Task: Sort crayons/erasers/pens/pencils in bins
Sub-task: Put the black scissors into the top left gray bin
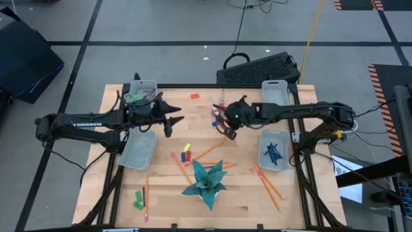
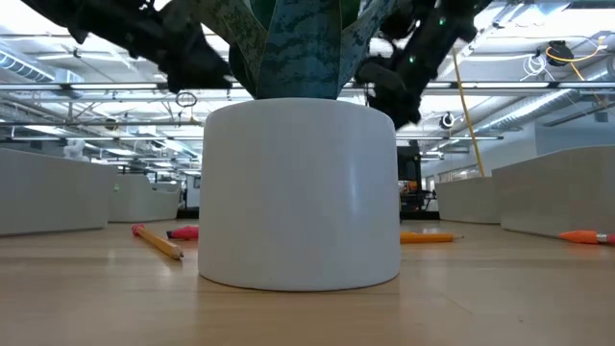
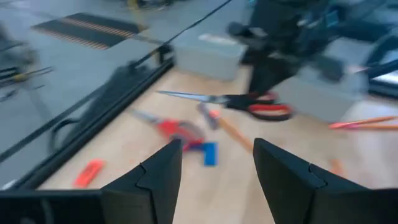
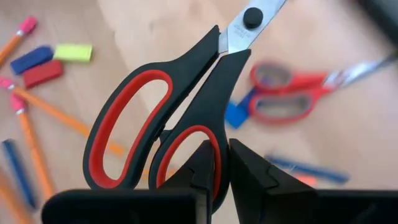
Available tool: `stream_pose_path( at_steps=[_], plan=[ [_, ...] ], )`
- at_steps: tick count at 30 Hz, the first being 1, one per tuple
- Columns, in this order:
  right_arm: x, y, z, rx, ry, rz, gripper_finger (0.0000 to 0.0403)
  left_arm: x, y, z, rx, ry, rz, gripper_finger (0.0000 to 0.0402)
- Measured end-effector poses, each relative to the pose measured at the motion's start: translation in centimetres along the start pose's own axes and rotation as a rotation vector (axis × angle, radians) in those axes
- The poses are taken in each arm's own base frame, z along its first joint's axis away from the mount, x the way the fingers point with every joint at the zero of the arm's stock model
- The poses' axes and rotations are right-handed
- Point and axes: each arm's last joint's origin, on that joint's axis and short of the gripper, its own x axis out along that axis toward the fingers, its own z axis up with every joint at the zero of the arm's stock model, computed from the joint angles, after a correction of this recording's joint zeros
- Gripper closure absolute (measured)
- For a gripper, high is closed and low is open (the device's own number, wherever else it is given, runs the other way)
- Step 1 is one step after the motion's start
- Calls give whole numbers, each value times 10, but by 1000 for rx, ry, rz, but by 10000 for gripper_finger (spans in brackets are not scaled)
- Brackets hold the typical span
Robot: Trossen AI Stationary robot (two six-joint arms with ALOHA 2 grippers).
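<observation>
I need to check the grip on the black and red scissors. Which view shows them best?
The right wrist view: the scissors fill it, one handle loop pinched by the right hand. The high view shows only part of the scissors, under that hand above the table. The low view is blocked by a white pot; the left wrist view is blurred.

A plant pot [image 1: 206,182] stands at the table's [image 1: 167,212] front middle. Pencils [image 1: 269,187] lie to its right. Pens [image 1: 273,154] sit in the right bin [image 1: 275,165].
</observation>
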Motion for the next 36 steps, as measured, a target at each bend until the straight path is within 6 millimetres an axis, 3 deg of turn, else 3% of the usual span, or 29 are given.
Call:
stream_pose_path(
  at_steps=[6, 14, 17, 22, 28, 36],
  plan=[
    [-12, 24, 12, -106, -230, -115, 375, -1, -13, 6, 12, -70, -82, 187],
    [-25, 47, 25, -226, -459, -194, 375, 16, -27, -2, 79, -124, -175, 101],
    [-30, 56, 28, -278, -521, -183, 375, 28, -38, -3, 143, -180, -256, 85],
    [-33, 69, 29, -363, -590, -210, 375, 46, -53, -8, 200, -266, -312, 95],
    [-36, 74, 29, -378, -613, -323, 375, 53, -55, -7, 194, -313, -292, 114],
    [-42, 78, 34, -432, -678, -353, 375, 55, -46, 4, -22, -346, -198, 119]
  ],
)
